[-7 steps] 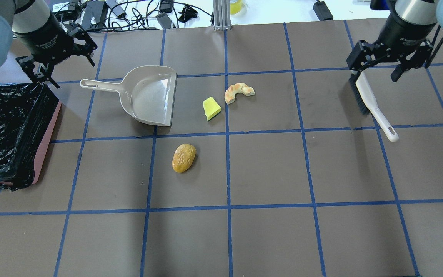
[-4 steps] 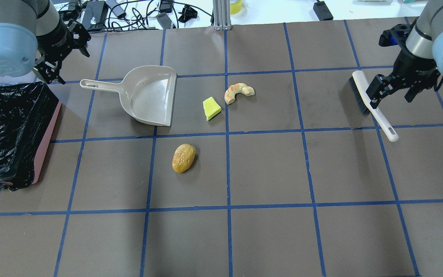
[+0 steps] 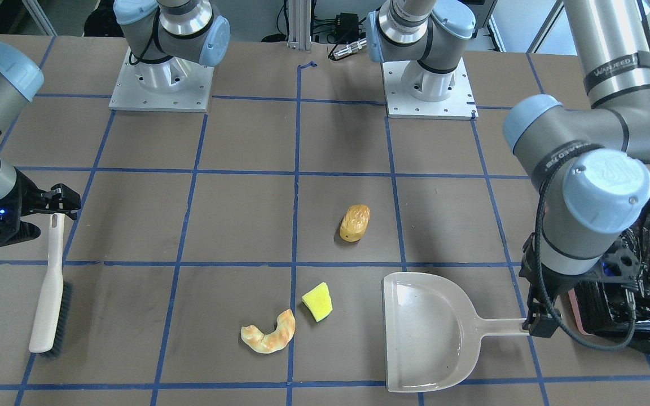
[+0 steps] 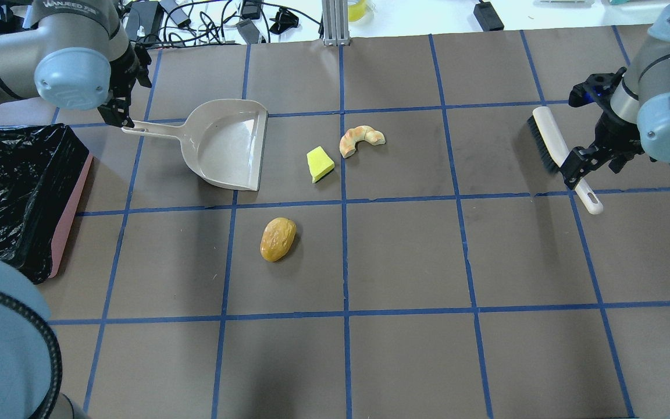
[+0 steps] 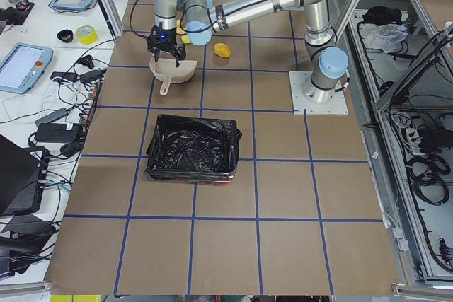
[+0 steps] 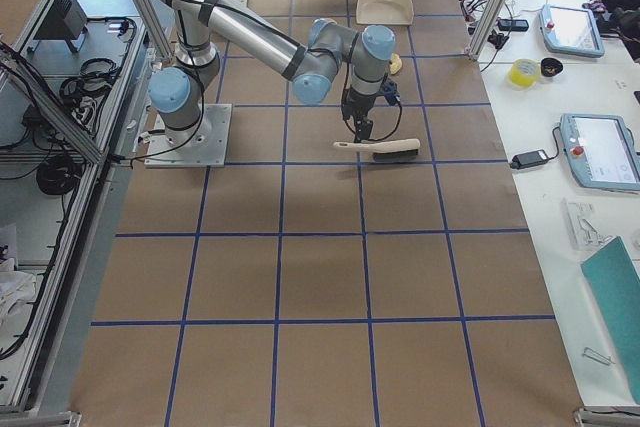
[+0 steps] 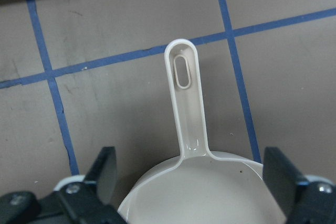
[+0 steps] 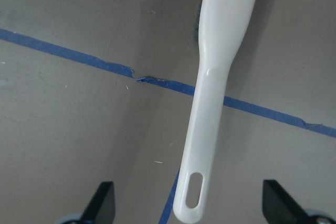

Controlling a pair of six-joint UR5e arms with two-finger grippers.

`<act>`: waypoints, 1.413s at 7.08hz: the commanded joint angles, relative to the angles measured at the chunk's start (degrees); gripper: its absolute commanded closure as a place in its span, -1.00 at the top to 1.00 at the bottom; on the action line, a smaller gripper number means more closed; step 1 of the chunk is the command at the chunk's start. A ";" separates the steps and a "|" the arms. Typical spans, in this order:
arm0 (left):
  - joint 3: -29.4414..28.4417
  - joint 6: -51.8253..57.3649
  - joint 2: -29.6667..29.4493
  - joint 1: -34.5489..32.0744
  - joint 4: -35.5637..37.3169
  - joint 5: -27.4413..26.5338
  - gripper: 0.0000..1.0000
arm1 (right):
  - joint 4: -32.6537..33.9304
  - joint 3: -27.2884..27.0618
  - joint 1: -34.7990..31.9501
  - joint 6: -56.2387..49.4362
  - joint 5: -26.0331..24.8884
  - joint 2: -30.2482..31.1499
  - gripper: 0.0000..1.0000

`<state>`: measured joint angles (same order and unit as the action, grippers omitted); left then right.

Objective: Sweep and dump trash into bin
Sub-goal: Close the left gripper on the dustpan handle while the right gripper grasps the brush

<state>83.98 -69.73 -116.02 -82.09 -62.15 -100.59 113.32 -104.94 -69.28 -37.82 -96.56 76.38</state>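
Note:
The trash lies on the table in the overhead view: a golden-brown bread roll (image 4: 278,239), a pale croissant (image 4: 361,139) and a yellow sponge wedge (image 4: 319,163). The beige dustpan (image 4: 224,145) lies left of them, mouth toward the sponge. My left gripper (image 4: 121,115) is open over the end of the dustpan's handle (image 7: 184,98), one finger on each side. My right gripper (image 4: 595,166) is open over the white brush's handle (image 8: 210,124), straddling it. The pink bin (image 4: 70,215) with its black bag stands at the far left.
The brush (image 4: 550,142) lies at the right with its bristles on the far end. Blue tape lines grid the brown table. Cables and a metal post (image 4: 335,23) sit beyond the far edge. The two arm bases (image 3: 158,84) stand on the robot's side.
My left gripper moved right to the end of the dustpan handle. My right gripper moved along the brush toward its handle end. Both stayed open; nothing on the table moved.

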 commanded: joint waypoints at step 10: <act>-0.49 -2.34 -9.57 0.00 8.09 -1.72 -0.48 | 0.50 -1.50 0.72 4.24 -3.73 -4.31 0.11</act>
<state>83.21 -72.07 -125.61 -82.09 -54.74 -102.72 114.05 -106.48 -68.56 -33.87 -100.28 72.05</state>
